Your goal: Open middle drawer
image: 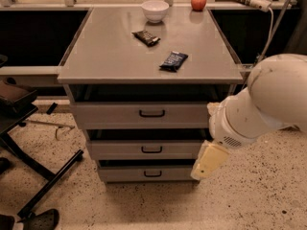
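Observation:
The grey cabinet [148, 56] holds three stacked drawers. The middle drawer [120, 150] has a low flat grey face and a small black bar handle [151, 149]. Its face sits about level with the drawers above and below it. My white arm [259, 109] reaches in from the right. The cream gripper [208, 159] hangs at the cabinet's right side. It is beside the right end of the middle and bottom drawers, well right of the handle and not touching it.
The top drawer [110, 114] and the bottom drawer [124, 174] have similar black handles. A white bowl [155, 9], a red apple [198, 2] and two dark snack packs [173, 61] lie on the cabinet top. An office chair base [38, 190] stands at the left.

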`<state>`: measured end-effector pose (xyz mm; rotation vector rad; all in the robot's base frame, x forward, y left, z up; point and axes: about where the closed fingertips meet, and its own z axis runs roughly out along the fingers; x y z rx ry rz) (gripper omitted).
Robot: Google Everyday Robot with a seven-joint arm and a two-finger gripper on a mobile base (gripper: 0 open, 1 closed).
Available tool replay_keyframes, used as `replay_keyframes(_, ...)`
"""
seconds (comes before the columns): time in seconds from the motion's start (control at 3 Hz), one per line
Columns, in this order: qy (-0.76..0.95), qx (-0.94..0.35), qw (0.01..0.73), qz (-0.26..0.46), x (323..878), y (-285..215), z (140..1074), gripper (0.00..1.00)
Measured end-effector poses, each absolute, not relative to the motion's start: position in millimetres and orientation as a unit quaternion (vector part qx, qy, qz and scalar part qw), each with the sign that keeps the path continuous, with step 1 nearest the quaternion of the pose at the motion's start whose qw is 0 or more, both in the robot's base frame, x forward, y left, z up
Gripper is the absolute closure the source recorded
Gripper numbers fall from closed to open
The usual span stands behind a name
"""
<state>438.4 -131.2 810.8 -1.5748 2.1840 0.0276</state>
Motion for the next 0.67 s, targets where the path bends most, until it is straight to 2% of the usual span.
replay_keyframes(0.67,0.793,-0.561,0.237,0.027,445.4,-126.4,788.5,0.00)
